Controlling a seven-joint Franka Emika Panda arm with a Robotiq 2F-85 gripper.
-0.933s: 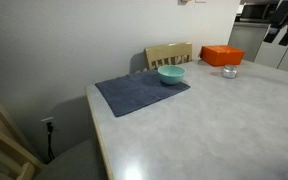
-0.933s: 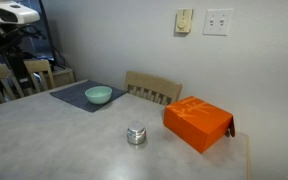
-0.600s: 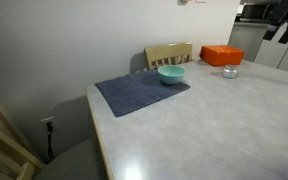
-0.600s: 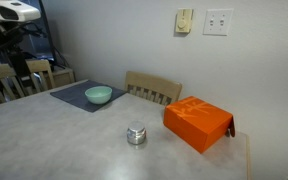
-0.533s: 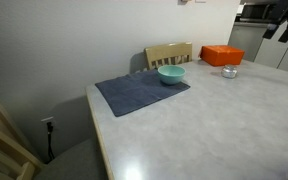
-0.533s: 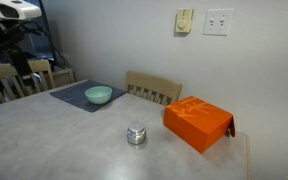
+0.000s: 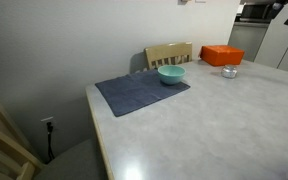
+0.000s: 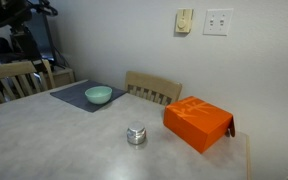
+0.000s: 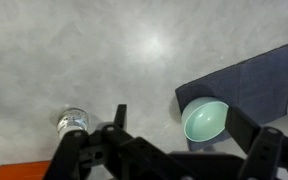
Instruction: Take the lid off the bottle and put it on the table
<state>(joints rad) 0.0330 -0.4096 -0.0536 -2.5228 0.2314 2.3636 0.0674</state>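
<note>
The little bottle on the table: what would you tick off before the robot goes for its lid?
1. Bottle stands upright on the table: ok.
2. Lid seems to sit on the bottle: ok, though details are faint.
3. Hand open and empty: ok.
4. Hand lined up over the bottle: not ok; in the wrist view the bottle lies off to one side.
5. Room around the bottle: ok; the orange box is beside it but apart, the teal bowl farther off.
6. How tight the lid is: cannot tell.
</note>
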